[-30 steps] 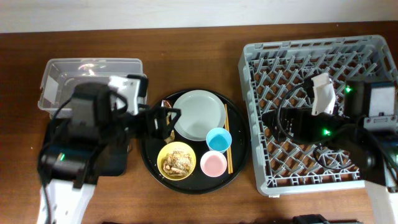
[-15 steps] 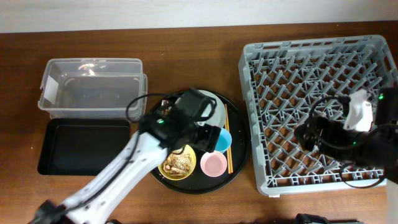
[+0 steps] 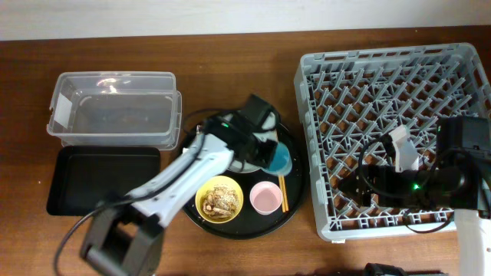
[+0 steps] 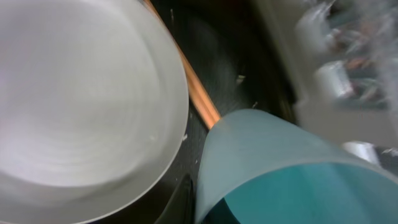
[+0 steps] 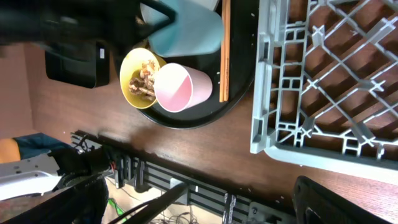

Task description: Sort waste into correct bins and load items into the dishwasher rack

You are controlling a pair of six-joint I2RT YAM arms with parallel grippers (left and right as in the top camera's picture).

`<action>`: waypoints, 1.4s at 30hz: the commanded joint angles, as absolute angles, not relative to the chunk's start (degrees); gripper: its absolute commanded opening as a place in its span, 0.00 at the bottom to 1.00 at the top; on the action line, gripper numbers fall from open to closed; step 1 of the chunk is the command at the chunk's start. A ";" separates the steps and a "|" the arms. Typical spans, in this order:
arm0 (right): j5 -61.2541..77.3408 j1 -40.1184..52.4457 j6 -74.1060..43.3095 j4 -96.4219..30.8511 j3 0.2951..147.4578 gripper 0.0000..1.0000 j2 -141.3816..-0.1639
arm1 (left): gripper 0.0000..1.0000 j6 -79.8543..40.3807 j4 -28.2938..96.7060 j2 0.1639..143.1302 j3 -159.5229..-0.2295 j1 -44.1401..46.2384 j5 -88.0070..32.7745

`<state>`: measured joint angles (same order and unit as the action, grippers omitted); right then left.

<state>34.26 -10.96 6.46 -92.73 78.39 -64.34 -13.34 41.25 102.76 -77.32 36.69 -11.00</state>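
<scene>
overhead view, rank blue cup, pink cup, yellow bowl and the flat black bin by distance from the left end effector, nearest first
1. blue cup, at the tip of the left end effector
2. pink cup, just below on the round tray
3. yellow bowl, lower left
4. flat black bin, far left

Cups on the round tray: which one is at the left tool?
The blue cup, beside the green plate; the pink cup stands clear of the left tool, by the yellow bowl.

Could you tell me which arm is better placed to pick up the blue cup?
Left. The left gripper is right at the blue cup on the round tray, the rim filling its wrist view; the right gripper hangs over the dishwasher rack, apart from the tray.
</scene>
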 commanded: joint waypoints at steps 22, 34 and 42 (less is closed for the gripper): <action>62.35 13.87 -1.58 -50.96 77.84 0.63 -66.32 | 0.00 -12.82 27.00 85.73 -81.06 22.50 -80.77; 6.57 -15.81 -19.31 -85.49 77.95 0.42 -54.37 | 1.00 -17.17 27.07 85.73 -81.06 17.93 -69.21; -0.49 -26.00 -18.48 -86.06 77.89 0.42 -79.57 | 1.00 -17.15 28.71 85.73 -81.06 17.93 -69.17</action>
<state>-0.86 -25.61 -19.27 -86.91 77.67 -77.36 -16.97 28.32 86.78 -80.27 18.02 -69.36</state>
